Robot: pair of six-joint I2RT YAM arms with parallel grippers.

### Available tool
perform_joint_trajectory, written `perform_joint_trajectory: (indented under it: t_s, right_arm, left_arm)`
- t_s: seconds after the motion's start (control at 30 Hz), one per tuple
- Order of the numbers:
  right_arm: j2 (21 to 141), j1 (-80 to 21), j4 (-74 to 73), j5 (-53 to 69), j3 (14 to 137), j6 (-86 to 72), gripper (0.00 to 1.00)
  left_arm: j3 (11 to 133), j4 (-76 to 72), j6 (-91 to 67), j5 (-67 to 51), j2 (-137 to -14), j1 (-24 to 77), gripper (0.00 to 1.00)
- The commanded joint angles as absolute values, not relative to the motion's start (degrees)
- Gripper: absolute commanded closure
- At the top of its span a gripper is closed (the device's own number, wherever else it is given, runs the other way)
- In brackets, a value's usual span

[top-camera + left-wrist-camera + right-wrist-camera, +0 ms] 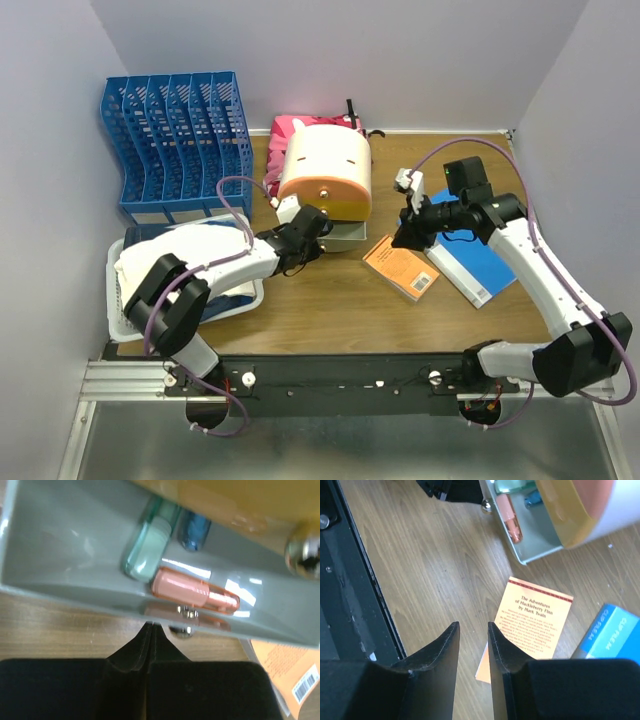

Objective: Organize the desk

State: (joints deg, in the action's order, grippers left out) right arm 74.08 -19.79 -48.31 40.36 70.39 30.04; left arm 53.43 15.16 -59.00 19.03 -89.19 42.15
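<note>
Near edge - black metal rail (340,375), one, with both arm bases on it. Behind it is the brown wood-grain desk (330,300), walled in pale lavender on three sides.

Near left: one white plastic tray (252,298), the left arm lying across it.

Middle: two flat items on the right. One is an orange paperback book (400,268); the other is a blue clip-file folder (470,262), just beside it on the right. The right gripper (473,626) hovers over the paperback's far-left edge, jaws parted by a narrow gap with nothing between them.

Centre: one grey drawer (75,540) stands pulled out of a rounded cream-and-orange storage box (325,175). It holds three small tubes - one pale green (147,550), one blue (195,532), one pinkish orange (192,592). The left gripper (150,627) is at the drawer front with its jaws pressed together, just beside the small metal knob (186,612). Cannot tell whether they touch it.

Far left: one blue plastic slotted file rack (175,145).

Far centre: one pink bag (300,130) behind the box.
</note>
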Motion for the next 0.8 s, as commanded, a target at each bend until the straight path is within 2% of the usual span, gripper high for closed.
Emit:
perform_joint_trajectory:
  t_s: [0.0,0.23,0.47,0.6,0.77]
  right_arm:
    - [71.63,-16.00,-47.90,44.47,68.12,27.34,0.64]
    - [70.22,-13.01,-47.81,45.97,66.97,26.63,0.64]
    - [69.43,-11.17,-48.16,46.14,66.53,26.63,0.64]
    - [69.00,-10.63,-48.34,46.23,66.09,26.63,0.64]
    - [68.73,-10.20,-48.60,45.88,65.74,26.98,0.64]
  left_arm:
    - [57.21,14.24,-59.94,22.15,-92.80,39.56,0.94]
    - [63.71,10.55,-59.41,22.24,-97.03,36.57,0.89]
    - [66.80,6.42,-62.83,20.13,-99.93,34.81,0.79]
    - [67.06,3.43,-65.21,18.90,-101.24,34.63,0.70]
    - [68.55,2.28,-67.06,17.93,-103.27,34.19,0.68]
